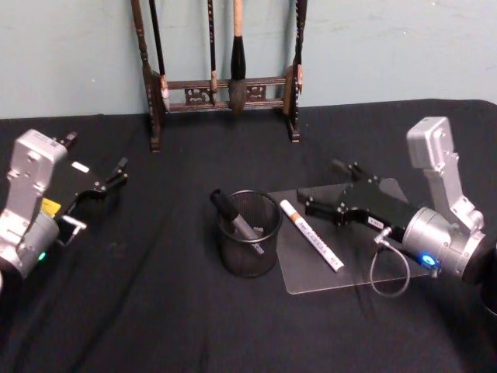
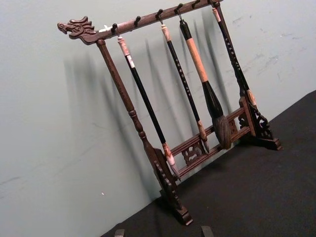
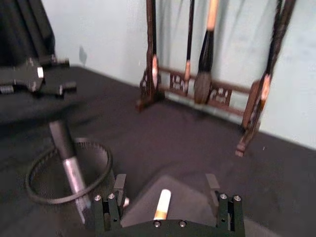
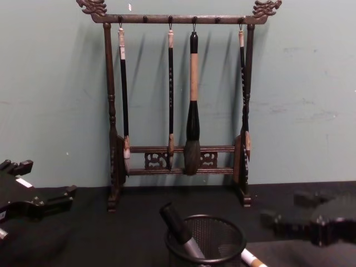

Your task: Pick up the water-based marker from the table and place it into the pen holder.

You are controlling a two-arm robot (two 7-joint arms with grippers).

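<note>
A white water-based marker with an orange band lies on a clear mat, just right of the pen holder. The holder is a round black mesh cup, and a grey marker with a black cap leans inside it. My right gripper hovers open over the mat, its fingers pointing at the white marker. In the right wrist view the marker's end shows between the spread fingers. My left gripper is open at the table's left, away from both.
A tall dark wooden brush rack with several hanging brushes stands against the back wall, behind the holder. A black cloth covers the table. The clear mat's near edge sits close to my right arm.
</note>
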